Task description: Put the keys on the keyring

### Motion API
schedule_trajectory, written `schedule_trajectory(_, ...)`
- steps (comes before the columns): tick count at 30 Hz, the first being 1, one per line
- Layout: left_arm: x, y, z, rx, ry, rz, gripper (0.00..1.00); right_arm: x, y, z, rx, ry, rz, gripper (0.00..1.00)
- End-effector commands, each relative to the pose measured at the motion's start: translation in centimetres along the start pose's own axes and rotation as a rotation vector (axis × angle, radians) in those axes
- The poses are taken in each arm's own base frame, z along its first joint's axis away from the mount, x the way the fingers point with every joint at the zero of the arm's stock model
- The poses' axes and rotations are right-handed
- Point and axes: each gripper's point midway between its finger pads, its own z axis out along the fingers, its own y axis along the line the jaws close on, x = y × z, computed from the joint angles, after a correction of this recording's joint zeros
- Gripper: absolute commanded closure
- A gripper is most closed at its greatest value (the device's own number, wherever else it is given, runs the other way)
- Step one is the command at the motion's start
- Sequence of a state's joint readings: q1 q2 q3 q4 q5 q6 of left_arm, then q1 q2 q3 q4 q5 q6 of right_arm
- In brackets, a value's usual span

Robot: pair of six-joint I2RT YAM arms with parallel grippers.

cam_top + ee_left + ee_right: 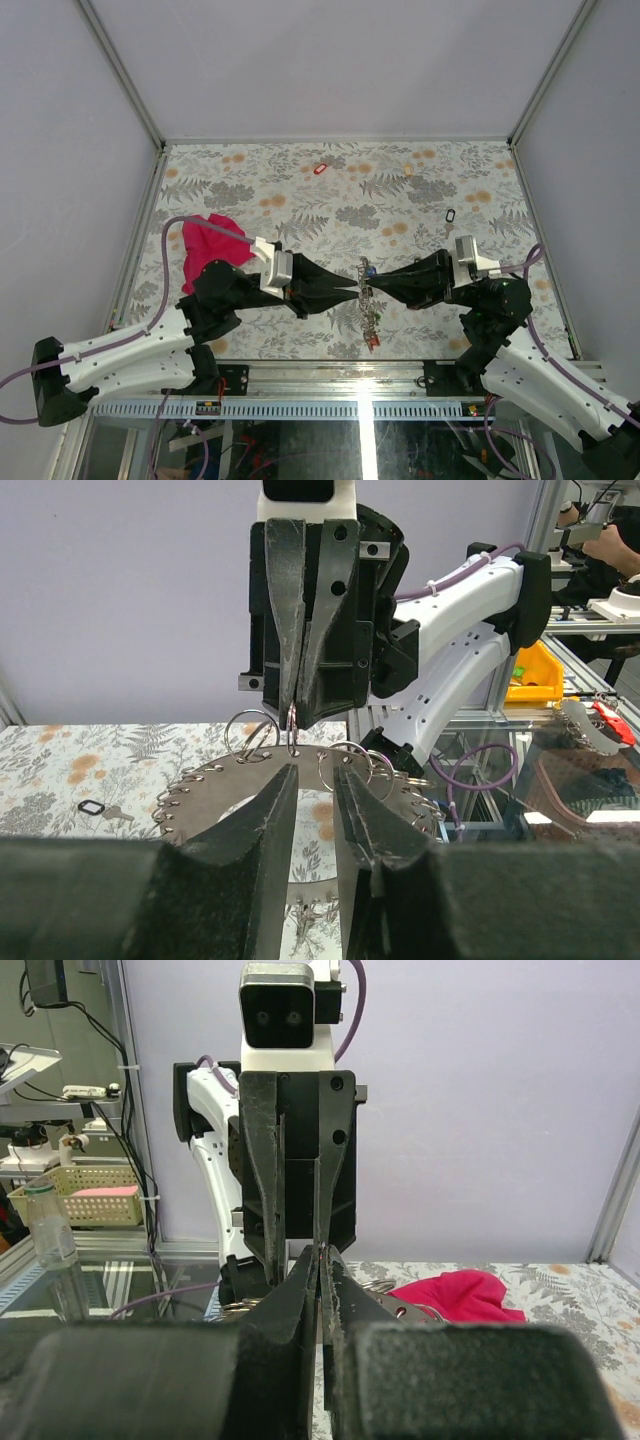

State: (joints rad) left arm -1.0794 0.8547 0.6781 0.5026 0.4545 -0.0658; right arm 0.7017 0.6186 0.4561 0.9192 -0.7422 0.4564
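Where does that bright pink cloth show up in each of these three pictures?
Top external: the magenta cloth lies crumpled at mid-height near the table's left edge.
Left wrist: not in it.
Right wrist: the cloth sits low, just right of centre.
Shared landmark: the floral table cover, seen in all three views.

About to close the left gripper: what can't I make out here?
Top view: how left gripper and right gripper meet the keyring; too small, fingers overlap it.
Top view: loose keys, blades too small.
Left wrist: keyring's near edge, behind own fingers.
Right wrist: nearly all the keyring, behind own shut fingers.
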Motion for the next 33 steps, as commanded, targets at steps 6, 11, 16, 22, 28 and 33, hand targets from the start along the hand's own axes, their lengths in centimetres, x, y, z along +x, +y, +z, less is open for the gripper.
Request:
schedule_trajectory(6,-4.3,0.0,0.8,0.005,-0.137,0.08,0.78,-3.8,1.4,0.4,-0.051,-0.124,-0.076,1.0)
schedule_trajectory(11,-4.4,0.0,1.1,0.01,-0.142,0.073,0.74,-3.7,1.4,0.4,-0.052,-0.121,-0.074,1.0)
schedule_trajectory(16,-4.2,0.1,1.5,0.017,-0.135,0.066,0.71,-3.6,1.4,0.4,-0.054,-0.12,-0.074,1.0)
schedule_trajectory(22,-4.3,0.2,1.8,0.021,-0.139,0.061,0.71,-3.5,1.6,0.4,-0.063,-0.114,-0.071,1.0)
schedule_trajectory(28,-4.2,0.2,2.1,0.03,-0.134,0.06,0.73,-3.4,1.6,0.4,-0.064,-0.114,-0.072,1.0)
schedule_trajectory(33,-4.1,0.3,2.4,0.031,-0.13,0.054,0.77,-3.4,1.7,0.4,-0.07,-0.111,-0.068,1.0)
